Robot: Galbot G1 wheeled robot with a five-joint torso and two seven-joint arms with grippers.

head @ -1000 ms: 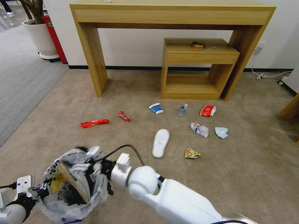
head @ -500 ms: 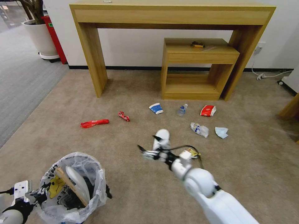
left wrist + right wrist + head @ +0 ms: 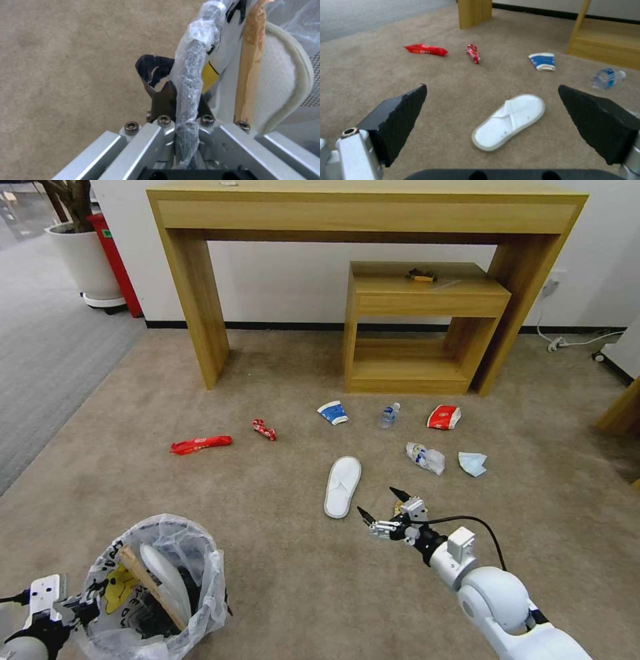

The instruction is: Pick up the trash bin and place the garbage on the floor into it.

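Swung from the trash bin (image 3: 157, 587), which the left end effector (image 3: 178, 100) grips, the right end effector (image 3: 385, 508) gapes empty beside the remaining slipper (image 3: 343, 486).

An office-like room: beige short-pile carpet (image 3: 280, 553) meets grey ribbed carpet (image 3: 47, 347) at far left, two bare wooden console tables (image 3: 367, 213) stand against a white wall, a potted plant (image 3: 83, 253) beside them.

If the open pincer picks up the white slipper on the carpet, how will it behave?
The white slipper looks thin and flat, so it is probably light and may flop. Its soft fabric should not slip easily between the right pincer pads.
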